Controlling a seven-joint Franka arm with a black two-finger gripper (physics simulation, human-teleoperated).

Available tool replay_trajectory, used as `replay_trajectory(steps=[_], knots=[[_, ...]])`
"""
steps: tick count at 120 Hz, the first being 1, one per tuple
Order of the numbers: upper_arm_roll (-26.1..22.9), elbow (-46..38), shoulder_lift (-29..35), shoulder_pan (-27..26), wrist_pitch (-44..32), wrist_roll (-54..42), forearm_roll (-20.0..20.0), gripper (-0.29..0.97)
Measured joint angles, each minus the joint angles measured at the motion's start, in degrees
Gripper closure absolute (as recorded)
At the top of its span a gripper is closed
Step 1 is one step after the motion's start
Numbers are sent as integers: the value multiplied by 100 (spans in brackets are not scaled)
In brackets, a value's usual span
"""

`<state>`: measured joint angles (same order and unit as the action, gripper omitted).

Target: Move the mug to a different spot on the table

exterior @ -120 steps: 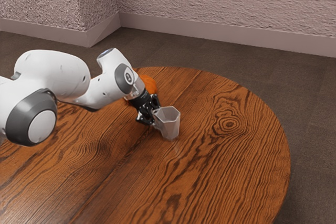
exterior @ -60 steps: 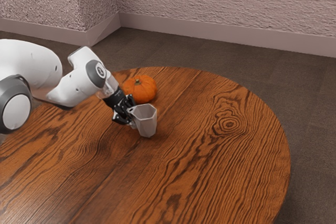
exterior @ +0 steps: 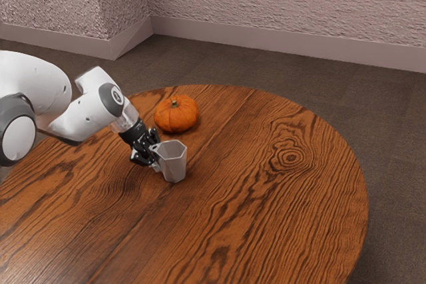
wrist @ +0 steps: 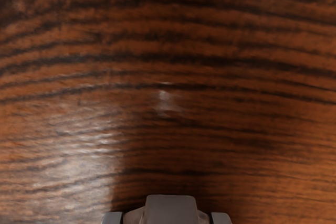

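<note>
The grey faceted mug is gripped upright at its handle side by the clenched black gripper, low over the round wooden table, near the orange pumpkin.

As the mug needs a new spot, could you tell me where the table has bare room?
The table is bare from the mug to its rim at the exterior view's right and bottom. It is crowded only between pumpkin and gripper.
</note>
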<state>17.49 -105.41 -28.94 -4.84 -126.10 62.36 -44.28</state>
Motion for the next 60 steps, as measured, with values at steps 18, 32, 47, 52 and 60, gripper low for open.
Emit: replay_trajectory(steps=[18, 32, 47, 52, 60], knots=[[0, 0, -2, 1, -25, -50, -2, 40], [0, 0, -2, 1, -53, -104, -2, 29], [2, 0, 16, -6, -86, -171, 9, 18], [6, 0, 37, -5, -96, -193, 32, 15], [20, -1, 87, -3, -108, -225, 92, 11]])
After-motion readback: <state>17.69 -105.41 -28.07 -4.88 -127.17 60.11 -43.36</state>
